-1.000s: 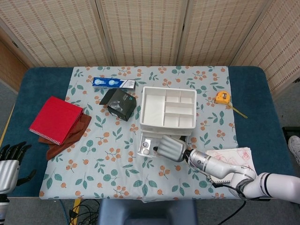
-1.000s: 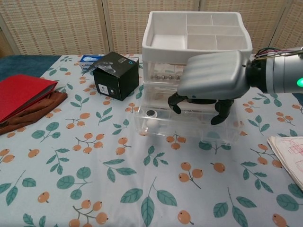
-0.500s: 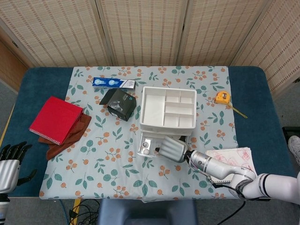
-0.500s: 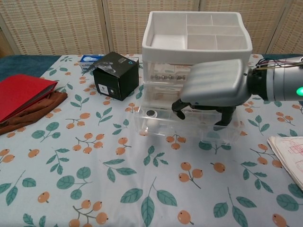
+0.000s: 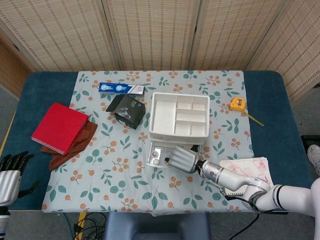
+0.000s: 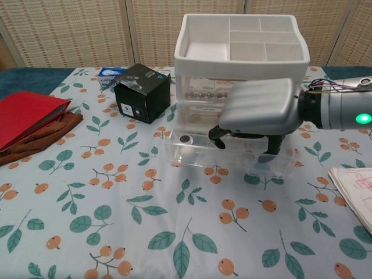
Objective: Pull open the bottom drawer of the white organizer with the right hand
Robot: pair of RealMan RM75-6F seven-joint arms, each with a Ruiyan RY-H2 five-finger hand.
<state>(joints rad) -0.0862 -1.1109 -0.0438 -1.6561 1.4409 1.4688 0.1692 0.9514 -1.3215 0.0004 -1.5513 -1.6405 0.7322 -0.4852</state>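
The white organizer (image 5: 179, 120) stands right of the surface's centre, its clear bottom drawer (image 6: 226, 152) drawn out toward the near edge. The right hand (image 6: 256, 113) lies palm down over the drawer, fingers (image 6: 269, 146) curled down into it and hooked behind its front wall. The left hand (image 5: 11, 174) hangs off the near-left corner, fingers apart, holding nothing.

White organizer (image 6: 241, 52): matt opaque plastic tray on top; bottom drawer (image 6: 192, 152) clear, glossy plastic. Right hand (image 6: 258, 107): smooth grey shell with a satin sheen, fingers (image 6: 216, 135) matt black. Tablecloth (image 6: 116, 221): printed cloth, smooth. Black box (image 6: 142, 92): matt card. Red notebook (image 5: 59, 127): matt cover, lying on brown cloth (image 5: 75, 145).
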